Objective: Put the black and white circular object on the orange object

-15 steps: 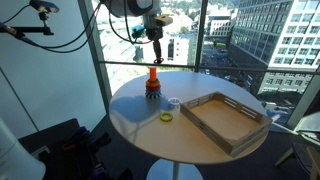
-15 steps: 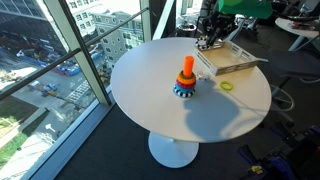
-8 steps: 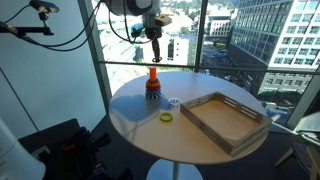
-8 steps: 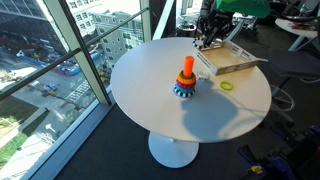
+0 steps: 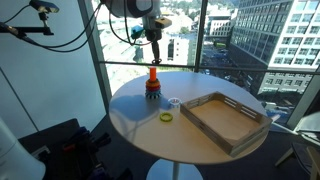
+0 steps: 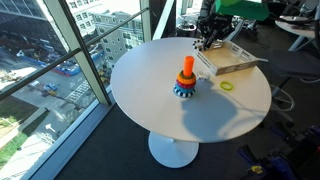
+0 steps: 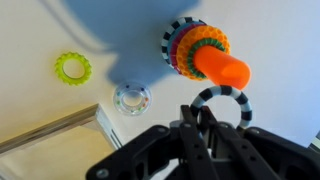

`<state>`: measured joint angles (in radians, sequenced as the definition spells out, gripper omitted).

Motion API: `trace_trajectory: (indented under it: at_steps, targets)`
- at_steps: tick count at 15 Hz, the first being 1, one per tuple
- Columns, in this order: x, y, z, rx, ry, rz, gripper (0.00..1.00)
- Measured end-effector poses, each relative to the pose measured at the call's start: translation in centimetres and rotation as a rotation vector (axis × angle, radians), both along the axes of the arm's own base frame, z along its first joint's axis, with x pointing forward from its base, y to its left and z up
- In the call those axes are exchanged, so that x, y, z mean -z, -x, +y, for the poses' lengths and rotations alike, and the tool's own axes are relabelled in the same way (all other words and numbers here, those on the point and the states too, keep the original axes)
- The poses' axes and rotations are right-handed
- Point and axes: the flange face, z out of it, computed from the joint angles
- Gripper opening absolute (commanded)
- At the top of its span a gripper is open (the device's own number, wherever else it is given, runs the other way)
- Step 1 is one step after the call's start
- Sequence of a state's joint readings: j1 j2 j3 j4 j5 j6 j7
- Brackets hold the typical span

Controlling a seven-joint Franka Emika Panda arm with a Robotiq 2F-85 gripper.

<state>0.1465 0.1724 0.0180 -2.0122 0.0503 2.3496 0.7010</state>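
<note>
Window-side white round table, gripper clamped tight on rim of black and white circular object, held aloft just gripper-side of orange object tip, hole approx level, prob 1 short shift fwd then down needed.

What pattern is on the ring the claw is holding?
Black-and-white stripes on the ring, clearest in the wrist view.

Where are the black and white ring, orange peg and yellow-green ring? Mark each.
black and white ring (image 7: 221, 92), wrist view, top of its band.
orange peg (image 7: 222, 67), wrist view, middle of its shaft.
yellow-green ring (image 7: 60, 68), wrist view, left side of its band.
</note>
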Motion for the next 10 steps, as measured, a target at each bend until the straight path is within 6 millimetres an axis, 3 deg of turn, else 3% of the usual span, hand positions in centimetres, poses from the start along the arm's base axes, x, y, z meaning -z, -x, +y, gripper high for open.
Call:
trace_trajectory:
  at_steps: [10]
  targets:
    - [1.3, -1.3, 1.9, -0.016, -0.071, 0.020, 0.05]
